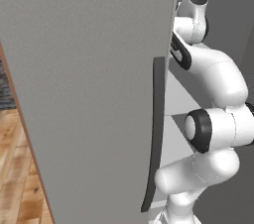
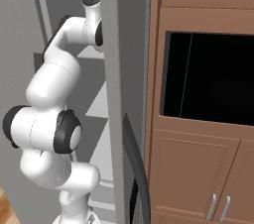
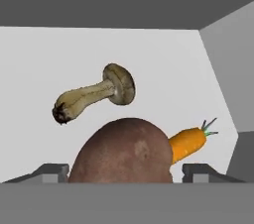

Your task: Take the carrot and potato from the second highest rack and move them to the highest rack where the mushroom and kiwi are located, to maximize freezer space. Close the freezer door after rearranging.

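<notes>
In the hand view a big brown potato lies on the pale highest rack, right in front of the camera. My gripper is open, and its fingertips stand on either side of the potato with a small gap each side. The orange carrot with its green stub lies on the same rack just behind the potato to the right. Farther back lies the mushroom on its side. The kiwi is out of view. The freezer door stands open.
The door's dark handle runs close beside my arm, which reaches up into the freezer. The other door's edge and a wooden cabinet with a black opening stand to the right. The freezer's side wall bounds the rack.
</notes>
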